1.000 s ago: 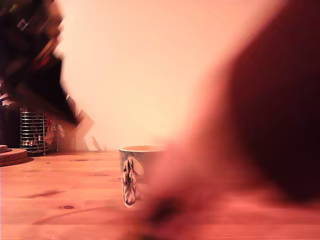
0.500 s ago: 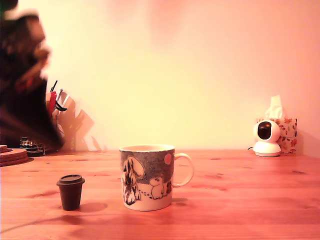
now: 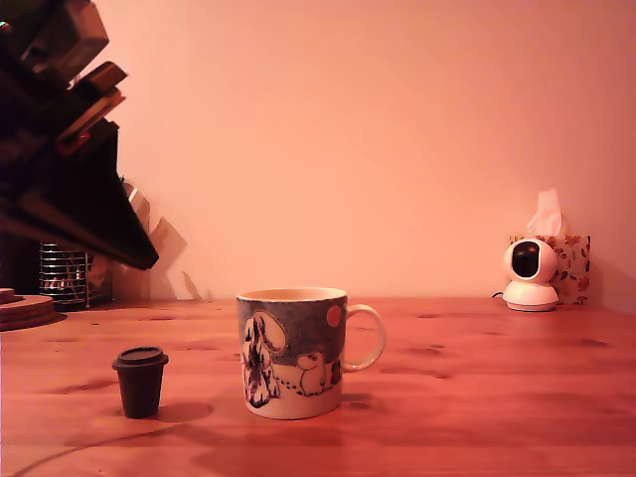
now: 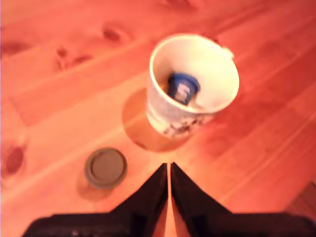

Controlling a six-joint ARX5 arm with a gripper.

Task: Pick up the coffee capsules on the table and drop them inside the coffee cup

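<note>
The coffee cup [image 3: 291,353], a cream mug with a grey-blue cartoon band, stands mid-table with its handle toward the exterior view's right. In the wrist view a blue capsule [image 4: 181,88] lies inside the cup [image 4: 192,84]. A second dark capsule [image 3: 140,381] stands upright on the table at the exterior view's left of the cup, and its flat lid [image 4: 105,168] shows from above. My gripper [image 4: 169,167] hangs above the table between capsule and cup, shut and holding nothing. The dark arm [image 3: 60,169] fills the exterior view's upper left.
A wire utensil holder [image 3: 65,273] and a round wooden coaster [image 3: 25,308] sit at the back left of the exterior view. A small white camera [image 3: 530,273] and a floral tissue box [image 3: 566,263] stand at the back right. The table [image 3: 477,397] is knotted wood.
A large blurred shape that covered the exterior view's right a second ago is gone. A dark capsule now stands left of the cup. The arm has barely moved and is still at upper left.
</note>
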